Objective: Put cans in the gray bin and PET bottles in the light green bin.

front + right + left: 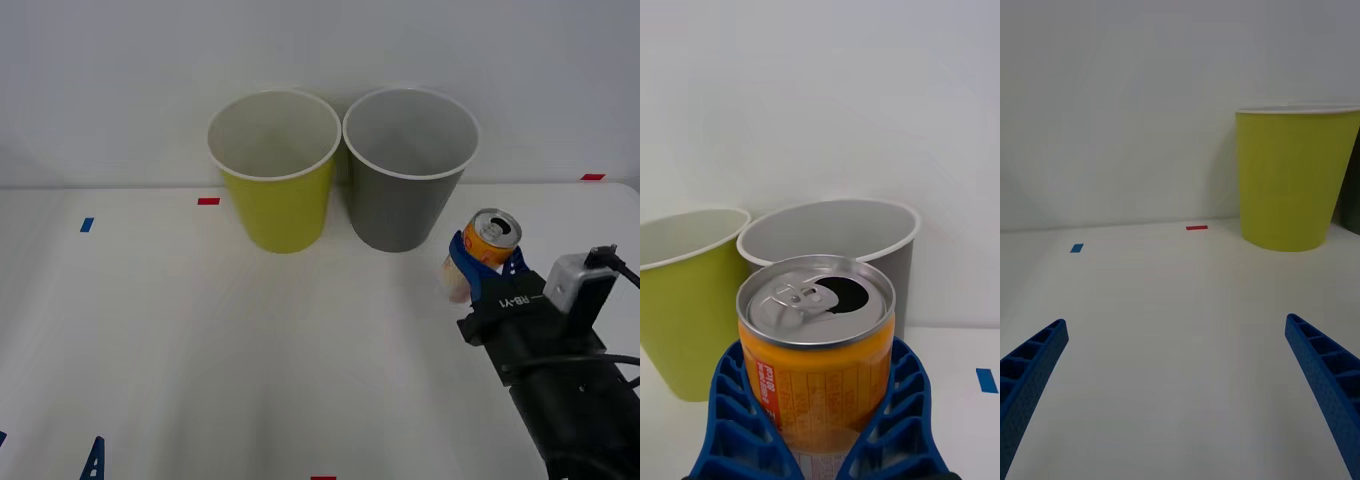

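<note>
The right gripper [483, 268] pinches the small orange drink can with a silver top [488, 243] upright, long axis vertical. The tall dark gray bin with a white rim [408, 190] stands just beyond it, the yellow-green bin [277, 195] beside that. The left gripper [1176, 390], fingers spread, waits far off.

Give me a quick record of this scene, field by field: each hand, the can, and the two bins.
right hand: shut on the orange can, at the table's right side, near the gray bin
orange can: upright, tab opened
left hand: open, low over bare table, at the near left
gray bin: upright, at the back
light green bin: upright, left of the gray bin
</note>
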Controlling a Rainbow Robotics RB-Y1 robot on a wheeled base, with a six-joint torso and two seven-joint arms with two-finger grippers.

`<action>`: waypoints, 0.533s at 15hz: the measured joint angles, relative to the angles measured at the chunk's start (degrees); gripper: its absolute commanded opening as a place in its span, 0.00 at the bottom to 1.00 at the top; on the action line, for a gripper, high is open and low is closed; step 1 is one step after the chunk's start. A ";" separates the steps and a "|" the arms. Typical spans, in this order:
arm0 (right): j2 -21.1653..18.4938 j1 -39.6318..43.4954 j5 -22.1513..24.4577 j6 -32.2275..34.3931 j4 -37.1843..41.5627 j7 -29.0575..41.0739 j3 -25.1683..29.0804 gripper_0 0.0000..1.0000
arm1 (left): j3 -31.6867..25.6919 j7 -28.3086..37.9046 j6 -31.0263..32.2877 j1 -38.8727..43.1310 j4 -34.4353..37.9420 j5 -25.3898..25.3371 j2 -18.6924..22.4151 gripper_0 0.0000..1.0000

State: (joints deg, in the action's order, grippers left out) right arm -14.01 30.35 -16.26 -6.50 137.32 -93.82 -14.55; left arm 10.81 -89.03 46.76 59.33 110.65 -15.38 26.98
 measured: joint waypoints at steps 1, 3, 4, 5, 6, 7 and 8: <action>0.22 -0.39 0.09 -2.00 0.88 0.10 0.30 0.00 | 0.00 0.00 0.00 0.00 0.00 0.00 0.00 1.00; 1.28 -1.74 0.54 -7.20 3.56 0.48 1.12 0.00 | 0.00 0.00 0.00 0.00 0.00 0.00 0.00 1.00; 2.12 -3.00 0.91 -8.98 4.17 0.86 1.62 0.00 | 0.00 0.00 0.00 0.00 0.00 0.00 0.00 1.00; 2.96 -4.29 1.26 -10.68 4.52 1.31 2.06 0.00 | 0.00 0.00 0.00 0.00 0.00 0.00 0.00 1.00; 3.80 -5.43 1.67 -12.95 5.07 1.75 2.50 0.00 | 0.00 0.00 0.00 0.00 0.00 0.00 0.00 1.00; 4.59 -6.58 2.56 -15.90 5.98 2.46 2.86 0.00 | 0.00 0.00 0.00 0.00 0.00 0.00 0.00 1.00; 5.27 -7.81 5.09 -18.75 7.03 4.01 3.03 0.00 | 0.00 0.00 0.00 0.00 0.00 0.00 0.00 1.00</action>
State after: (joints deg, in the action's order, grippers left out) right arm -8.75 22.54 -11.17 -25.25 144.35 -89.80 -11.53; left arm 10.81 -89.03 46.76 59.33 110.65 -15.38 26.98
